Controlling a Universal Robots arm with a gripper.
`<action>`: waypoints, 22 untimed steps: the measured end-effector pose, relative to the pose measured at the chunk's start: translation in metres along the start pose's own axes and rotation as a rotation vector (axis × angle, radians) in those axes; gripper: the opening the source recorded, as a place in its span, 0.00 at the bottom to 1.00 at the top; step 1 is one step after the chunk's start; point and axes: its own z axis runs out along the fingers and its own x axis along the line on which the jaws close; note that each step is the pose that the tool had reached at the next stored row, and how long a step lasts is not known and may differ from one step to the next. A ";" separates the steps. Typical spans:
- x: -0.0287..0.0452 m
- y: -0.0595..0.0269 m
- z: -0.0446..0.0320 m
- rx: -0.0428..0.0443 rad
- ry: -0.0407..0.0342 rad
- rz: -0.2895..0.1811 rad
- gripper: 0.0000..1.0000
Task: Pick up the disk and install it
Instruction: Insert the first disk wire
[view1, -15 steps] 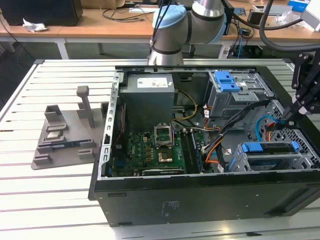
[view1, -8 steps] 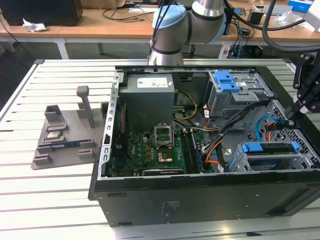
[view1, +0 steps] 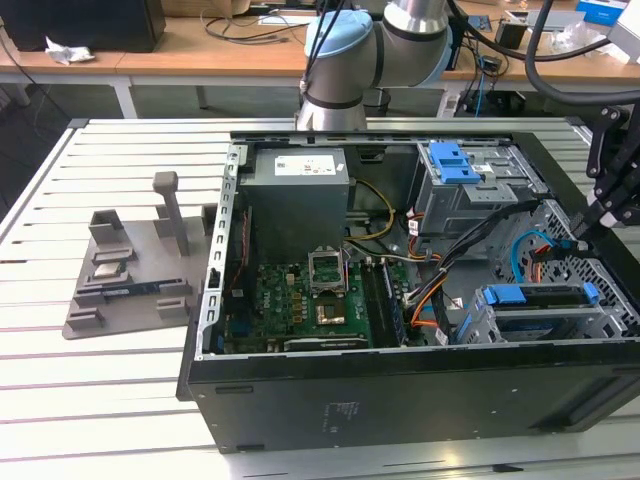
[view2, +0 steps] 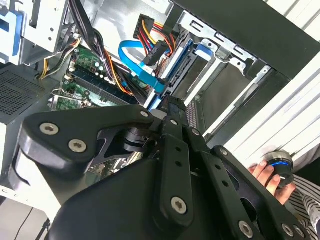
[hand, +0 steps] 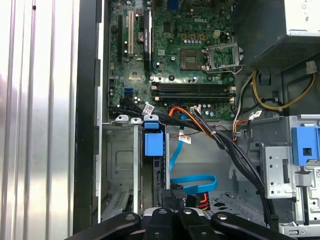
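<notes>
Disk (view1: 540, 298) seated in bay at case's 4 o'clock; gripper (hand: 172, 212) fingers together above (grasp unclear); cables (hand: 192, 182) nearby could snag

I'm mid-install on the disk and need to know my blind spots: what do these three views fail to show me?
- Gripper fingertips: cut off by the frame edge in the first wrist view; hidden by its own linkage in the second wrist view.
- Disk connector end: hidden by the drive cage in the exterior view.
- Blue cable plug: hidden behind the gripper in the first wrist view.
</notes>
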 end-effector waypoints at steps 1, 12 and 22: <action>0.0000 0.0000 0.0000 0.0000 0.0000 0.000 0.11; -0.0014 -0.0020 -0.0001 0.0000 0.0022 0.000 0.36; -0.0161 -0.0188 0.0028 -0.0030 0.0057 0.001 0.36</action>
